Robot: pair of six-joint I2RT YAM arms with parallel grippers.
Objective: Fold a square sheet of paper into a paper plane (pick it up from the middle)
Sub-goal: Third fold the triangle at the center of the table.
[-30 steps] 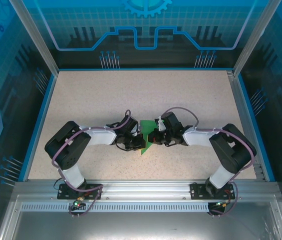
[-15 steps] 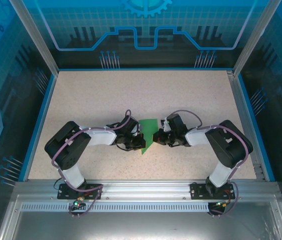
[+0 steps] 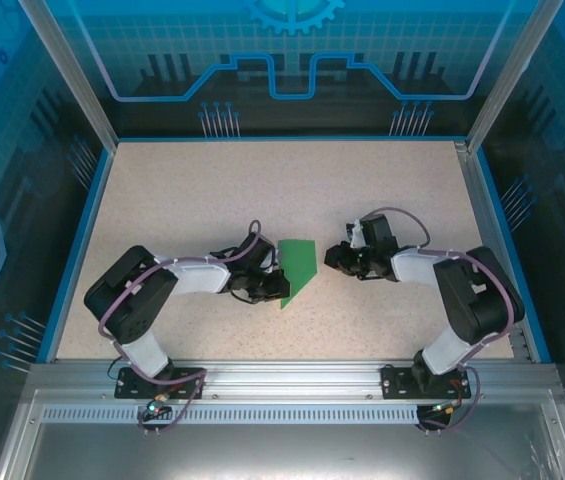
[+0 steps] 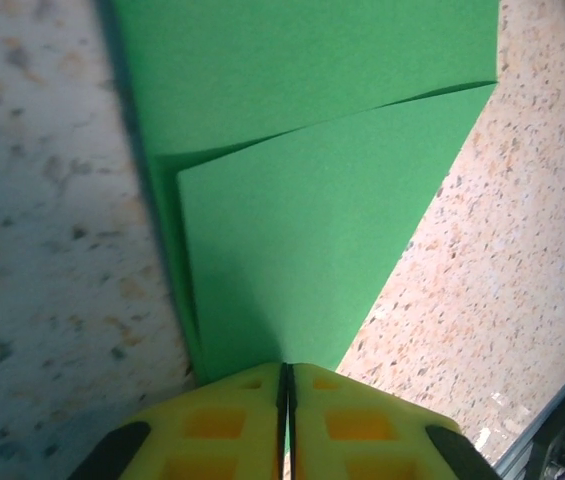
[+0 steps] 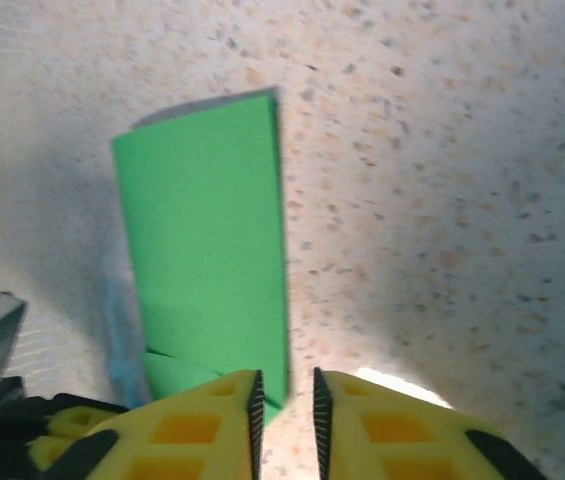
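Note:
The green sheet of paper (image 3: 299, 266) lies on the table between the arms, folded into a narrow strip with a slanted, pointed near end. Its overlapping folds show in the middle of the left wrist view (image 4: 312, 200). My left gripper (image 3: 278, 287) is at the sheet's left edge near the point. Its yellow jaws (image 4: 287, 372) are pressed together on the paper's edge. My right gripper (image 3: 329, 256) hovers just right of the sheet, apart from it. In the right wrist view the right gripper (image 5: 284, 385) stands slightly open over bare table, with the paper (image 5: 207, 250) beside its left finger.
The speckled beige table (image 3: 212, 190) has a blue rim and metal frame posts at the corners. Open surface lies behind and to both sides of the arms. An aluminium rail (image 3: 282, 375) runs along the near edge.
My right gripper has let go of the sheet, opened a little and drawn back to the right. The left arm has stayed at the paper's left edge.

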